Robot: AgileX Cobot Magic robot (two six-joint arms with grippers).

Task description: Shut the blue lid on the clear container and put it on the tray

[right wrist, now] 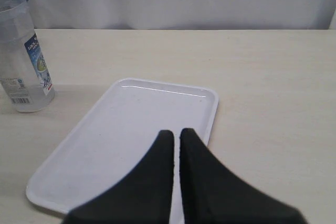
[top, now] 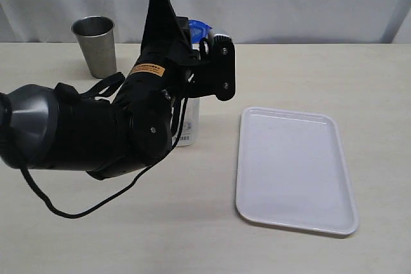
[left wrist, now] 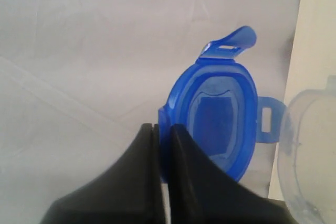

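Exterior view: noted clear container [top: 188, 123] upright on desk [top: 321, 68], near tray [top: 295, 171] but apart from it, largely masked by left arm [top: 115, 126]. Saw blue lid [top: 197, 30] just above container's top, partly hidden. Could not make out left fingertips. Right hand out of frame. Steel cup [top: 95, 44] farther back.

Left wrist view: found left hand [left wrist: 161, 129] pressed nearly together, pinching lid's edge. Lid seen face-on, two flaps flared. Container's mouth cut off at frame edge.

Right wrist view: recorded right hand [right wrist: 176, 135] pressed together, empty, over tray. Container's label and barcode sticker unobstructed. Lid cropped at frame corner.
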